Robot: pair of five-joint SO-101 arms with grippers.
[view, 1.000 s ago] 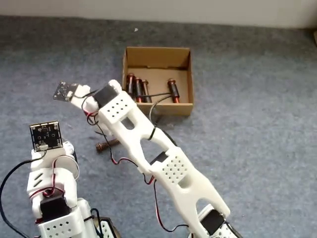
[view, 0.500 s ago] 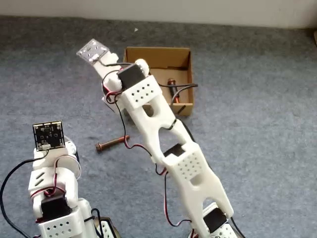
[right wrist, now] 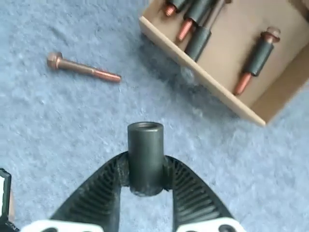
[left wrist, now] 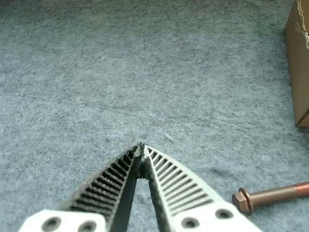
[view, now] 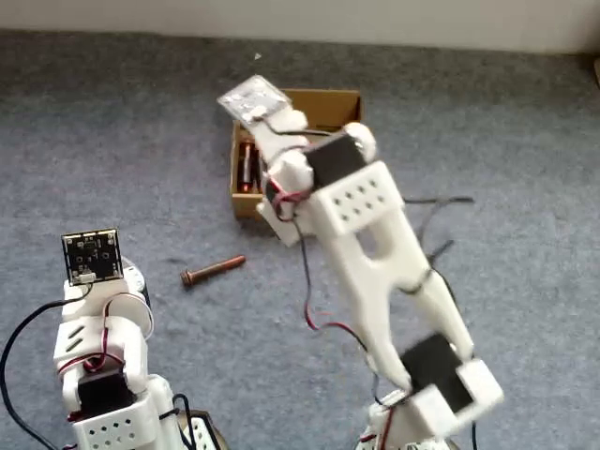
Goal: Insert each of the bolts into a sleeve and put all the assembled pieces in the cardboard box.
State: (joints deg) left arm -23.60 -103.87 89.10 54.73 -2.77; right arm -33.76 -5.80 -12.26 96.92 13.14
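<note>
Grey carpeted surface has loads of open room all round. The brown cardboard box holds finished pieces; its walls could snag an arm. The right pincer is clamped on a dark cylindrical metal sleeve, bore facing outward (ready for a bolt, I'd guess). The copper-coloured hex bolt lies loose near the left pincer, which is closed on nothing.

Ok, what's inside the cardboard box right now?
The cardboard box holds four sleeved bolts lying flat: three bunched together, one apart. Its far end is cut off in the right wrist view, and the right arm covers most of it from above.
</note>
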